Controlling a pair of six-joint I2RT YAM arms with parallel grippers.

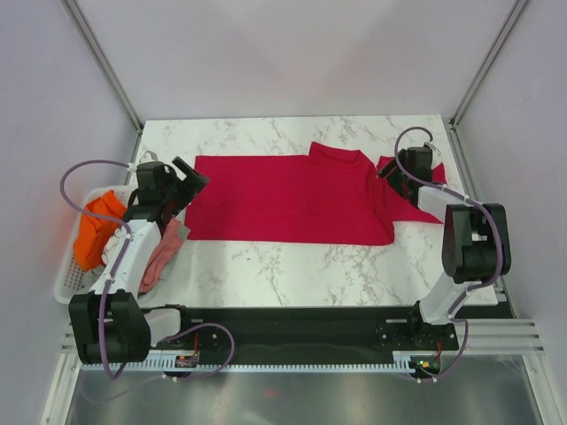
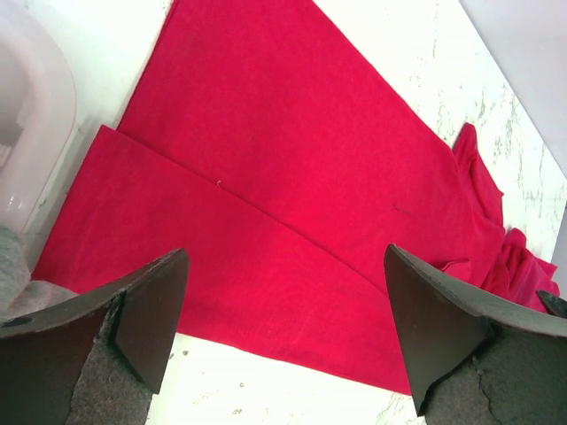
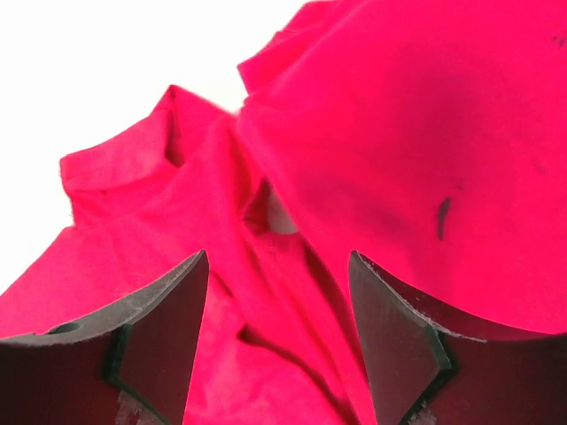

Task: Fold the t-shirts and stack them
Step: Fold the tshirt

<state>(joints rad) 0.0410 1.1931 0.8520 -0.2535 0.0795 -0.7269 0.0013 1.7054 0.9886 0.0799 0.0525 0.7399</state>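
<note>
Lying mid-table, half-folded lengthwise: one crimson t-shirt (image 1: pixel 292 199). Left gripper (image 1: pixel 193 183), 9 o'clock at its hem end, jaws apart; right gripper (image 1: pixel 388 172), 3 o'clock over its bunched collar end, jaws apart, likely poised to fold.

1. My right gripper (image 1: pixel 388 173) covers part of the shirt (image 1: pixel 292 199) sleeve by the far right corner.
2. My left arm (image 1: pixel 128 257) hides part of a pink cloth (image 1: pixel 165 255) at the left edge.
3. My right wrist view cuts the shirt off on every side.
4. My left wrist view cuts off the basket (image 2: pixel 35 115).
</note>
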